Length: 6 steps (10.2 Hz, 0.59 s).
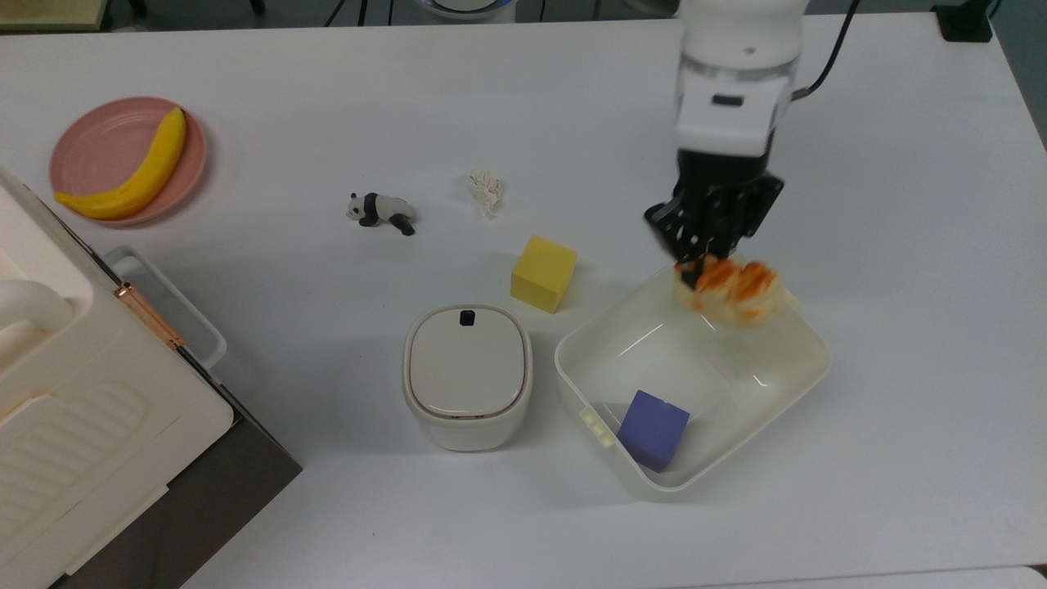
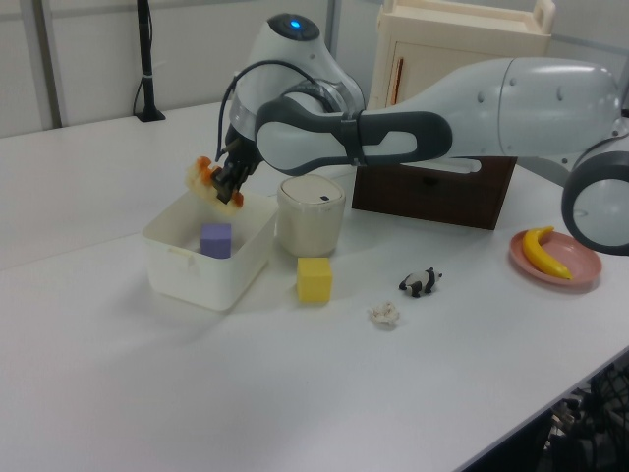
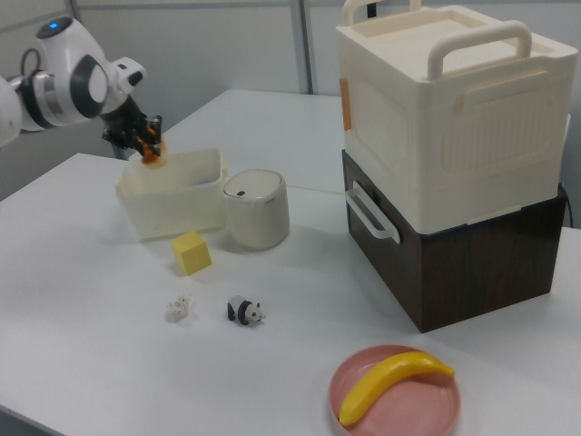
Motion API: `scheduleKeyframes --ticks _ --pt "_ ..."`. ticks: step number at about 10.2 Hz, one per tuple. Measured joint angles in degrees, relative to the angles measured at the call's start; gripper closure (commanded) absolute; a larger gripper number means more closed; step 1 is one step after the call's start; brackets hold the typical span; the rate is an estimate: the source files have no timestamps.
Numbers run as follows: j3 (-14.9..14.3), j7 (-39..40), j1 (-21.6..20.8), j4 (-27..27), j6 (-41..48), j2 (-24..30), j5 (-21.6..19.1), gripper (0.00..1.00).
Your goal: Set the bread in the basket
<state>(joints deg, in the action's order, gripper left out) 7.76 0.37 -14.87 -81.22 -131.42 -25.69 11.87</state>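
From my station, nearest in the right view sits a banana on a pink plate, then a panda figure and a yellow cube. Beyond them, the basket holds a purple cube. Over its far rim my gripper pinches the bread in the air. I can read no writing anywhere.

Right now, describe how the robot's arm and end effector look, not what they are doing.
The arm has glossy white rounded shells with dark grey bands at the joints. A blue light glows on one joint cap. A black cable trails beside the boxy white wrist. The end effector is black, with dark fingers.
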Motion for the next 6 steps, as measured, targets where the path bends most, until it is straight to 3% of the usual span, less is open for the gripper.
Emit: scheduleKeyframes --ticks 1,2,5,6 --pt "-0.1 0.0 1.0 0.0 -1.6 -0.9 0.0 0.24" --pt "-0.2 0.0 1.4 0.0 -2.3 -1.3 0.0 0.07" --pt "-0.3 -0.7 1.5 0.2 -2.3 -0.2 0.0 0.07" --pt "-0.3 -0.8 1.8 0.0 -0.7 1.3 0.0 0.0"
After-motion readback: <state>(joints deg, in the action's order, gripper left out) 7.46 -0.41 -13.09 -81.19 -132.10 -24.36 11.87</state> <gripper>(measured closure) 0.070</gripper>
